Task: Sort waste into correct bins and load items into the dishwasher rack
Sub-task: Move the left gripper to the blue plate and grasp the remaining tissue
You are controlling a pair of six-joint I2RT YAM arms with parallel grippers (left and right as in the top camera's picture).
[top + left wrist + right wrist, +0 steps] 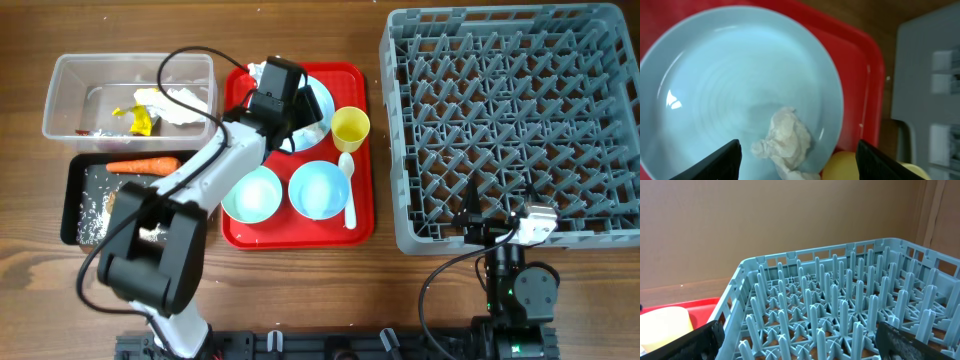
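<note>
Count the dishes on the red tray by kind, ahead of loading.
Plate: 1
Bowls: 2
Cup: 1
Spoon: 1
Total: 5

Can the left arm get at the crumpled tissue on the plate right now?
Probably yes: the left gripper hangs open just over the plate, and the tissue lies in line with its spread jaws, nothing covering it.

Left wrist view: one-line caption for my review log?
Open left gripper poised above the light blue plate on the red tray, framing a crumpled white tissue lying on it.
</note>
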